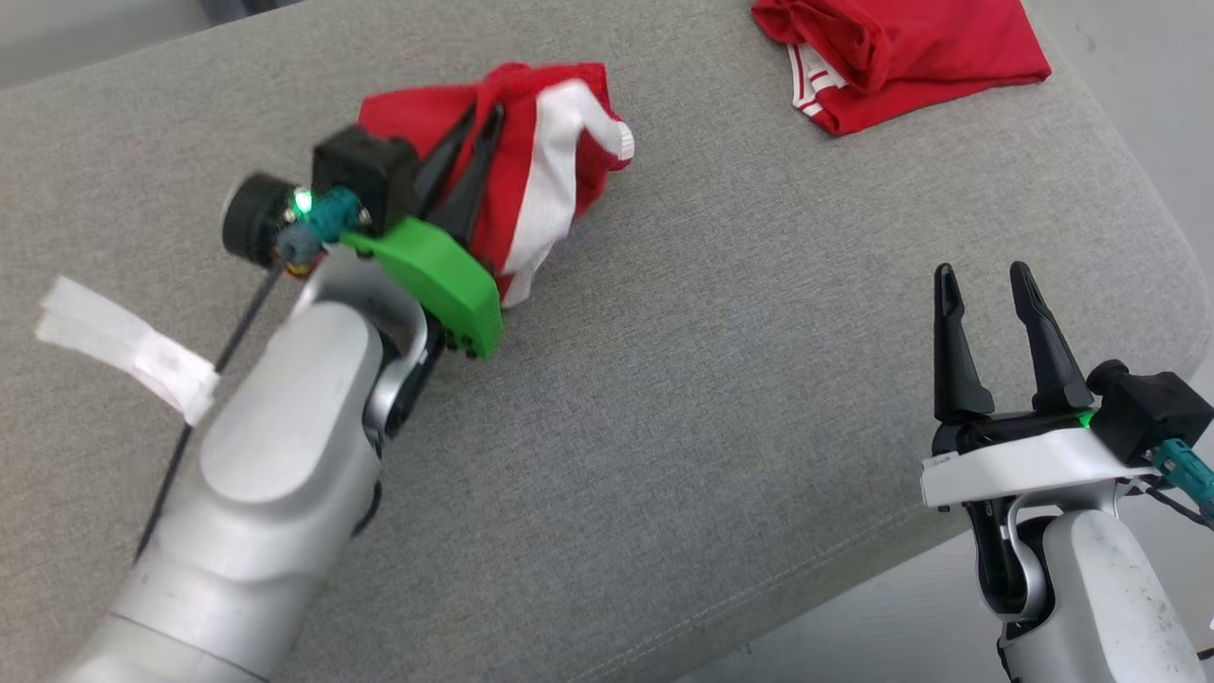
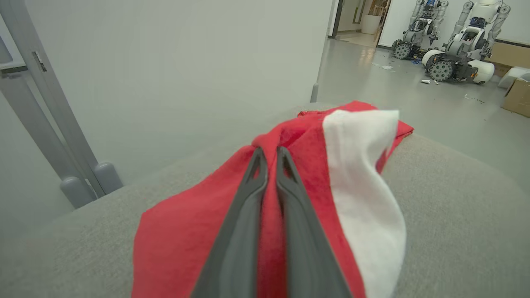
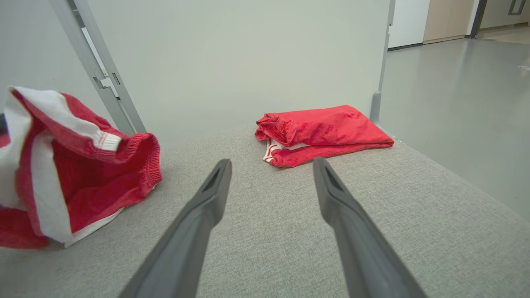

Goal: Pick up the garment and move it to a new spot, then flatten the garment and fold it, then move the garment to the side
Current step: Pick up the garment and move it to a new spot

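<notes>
Garment point(image 1: 569, 161): red with a white stripe, bunched into a peak at eleven o'clock on the grey cushion point(image 1: 711, 379), lower folds apparently touching the cover. Pinched at the crest by the left gripper point(image 1: 482, 119), jaws together on a thin red ridge of cloth, plainest in the left wrist view point(image 2: 271, 151).

Right gripper point(image 1: 982, 275): sits at four o'clock near the cushion's edge, jaws wide apart, holding nothing, well apart from the garment.

Folded red piece point(image 1: 910, 57): lies at one o'clock by the far edge, well apart from both grippers.

Likely step: carrying to a new spot, near its end, with release about to come.

Possible failures from here, as judgement only:
- Slipping out of the pinch late in the carry. Cause: only a narrow fold between the fingers, with most of the cloth hanging off to the striped side.
- Dragging instead of lifting. Cause: hem low against the woven cover, where friction could tug the ridge free or roll the bundle tighter.
- Landing as a lump. Cause: release from one pinch point, leaving edges buried and flattening harder for the right gripper.
- Drifting toward one o'clock and mixing with the folded red piece.
</notes>
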